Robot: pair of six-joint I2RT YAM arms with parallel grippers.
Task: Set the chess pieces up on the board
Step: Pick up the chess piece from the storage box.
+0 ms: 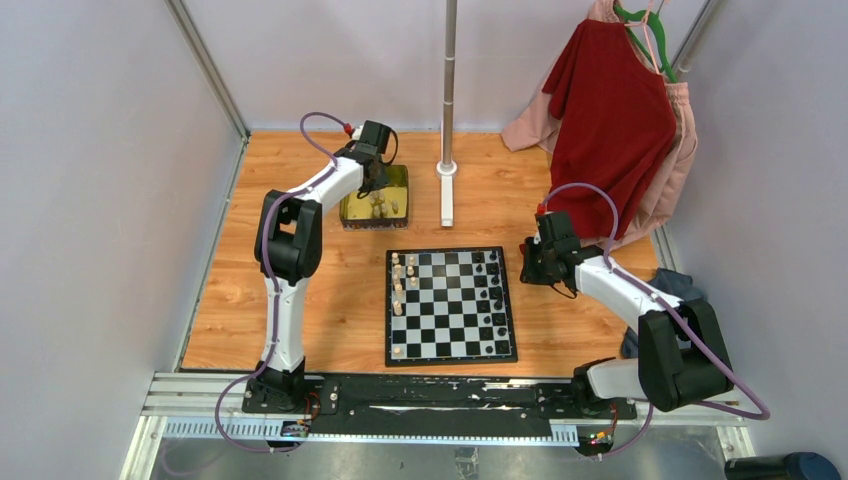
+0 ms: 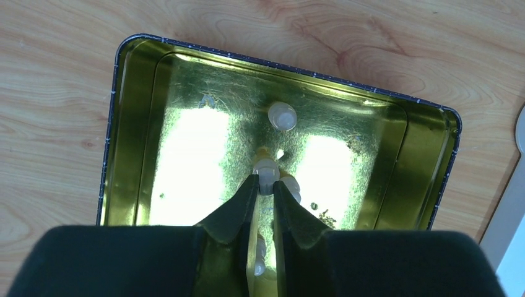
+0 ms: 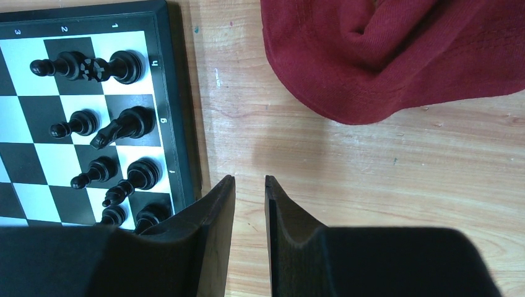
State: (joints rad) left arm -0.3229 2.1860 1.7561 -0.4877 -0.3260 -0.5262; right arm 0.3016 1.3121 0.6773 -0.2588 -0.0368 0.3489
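The gold tin [image 2: 133,124] holds a few cream chess pieces, one standing apart [image 2: 282,116]. My left gripper [image 2: 266,180] reaches down into the tin [image 1: 347,212], its fingertips pinched on a cream piece [image 2: 266,168]. The board [image 1: 455,320] lies in the middle, with cream pieces [image 1: 397,285] along its left edge and black pieces [image 1: 495,290] along its right edge. My right gripper [image 3: 249,180] hovers open over bare wood just right of the board [image 3: 15,164], with nothing between its fingers. Black pieces [image 3: 117,127] stand in two rows beside it. In the top view this gripper [image 1: 532,262] sits at the board's upper right corner.
A metal pole [image 1: 448,100] stands on a base behind the board, right of the tin. A red garment [image 1: 610,110] hangs at the back right and drapes onto the floor [image 3: 396,55]. A blue cloth [image 1: 680,285] lies by the right arm. Grey walls close in both sides.
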